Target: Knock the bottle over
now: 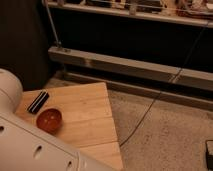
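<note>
Container: one orange-red bowl (49,120), upright on the wooden worktop (85,107); its inside shows only its own glossy red surface. Just beyond the bowl, apart from it, lies a flat black bar (38,101), set diagonally near the worktop's far left corner. Tool: out of view, somewhere past the frame edge; its fingers are together, and nothing can be seen held or touched. Only the white arm casing (30,145) shows, filling the lower left and covering the near left part of the worktop; the bowl sits just beside its upper edge. With the tool unseen, places relative to it cannot be given. Bottle: not visible in this view, position cannot be told. Off the worktop, a dark cable (150,107) runs across the speckled floor (165,140) up toward a metal rail (125,67).
</note>
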{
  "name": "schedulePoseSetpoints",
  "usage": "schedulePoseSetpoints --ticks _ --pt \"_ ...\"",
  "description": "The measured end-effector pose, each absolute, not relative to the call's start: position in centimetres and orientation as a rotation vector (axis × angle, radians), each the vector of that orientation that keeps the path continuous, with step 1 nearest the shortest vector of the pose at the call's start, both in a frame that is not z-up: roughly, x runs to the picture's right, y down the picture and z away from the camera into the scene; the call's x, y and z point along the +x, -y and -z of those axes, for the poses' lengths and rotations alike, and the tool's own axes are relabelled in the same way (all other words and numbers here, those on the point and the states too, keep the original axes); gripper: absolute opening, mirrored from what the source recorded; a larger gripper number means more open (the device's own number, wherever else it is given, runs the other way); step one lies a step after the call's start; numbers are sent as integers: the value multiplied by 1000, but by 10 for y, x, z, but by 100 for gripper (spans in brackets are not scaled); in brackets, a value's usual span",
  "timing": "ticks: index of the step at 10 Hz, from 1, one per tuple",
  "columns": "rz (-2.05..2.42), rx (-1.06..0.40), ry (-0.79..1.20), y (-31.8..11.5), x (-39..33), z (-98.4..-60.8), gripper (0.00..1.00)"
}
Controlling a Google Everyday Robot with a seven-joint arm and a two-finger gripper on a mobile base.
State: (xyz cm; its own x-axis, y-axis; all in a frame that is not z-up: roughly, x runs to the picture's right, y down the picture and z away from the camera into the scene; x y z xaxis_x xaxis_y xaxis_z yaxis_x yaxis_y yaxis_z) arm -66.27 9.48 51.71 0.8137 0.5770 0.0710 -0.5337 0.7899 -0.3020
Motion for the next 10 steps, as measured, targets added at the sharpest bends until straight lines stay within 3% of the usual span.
schedulePoseSetpoints --ticks 8,10 --pt "-877 -35 599 101 -719 -351 0" --pt "-878 -33 601 103 -719 -350 0"
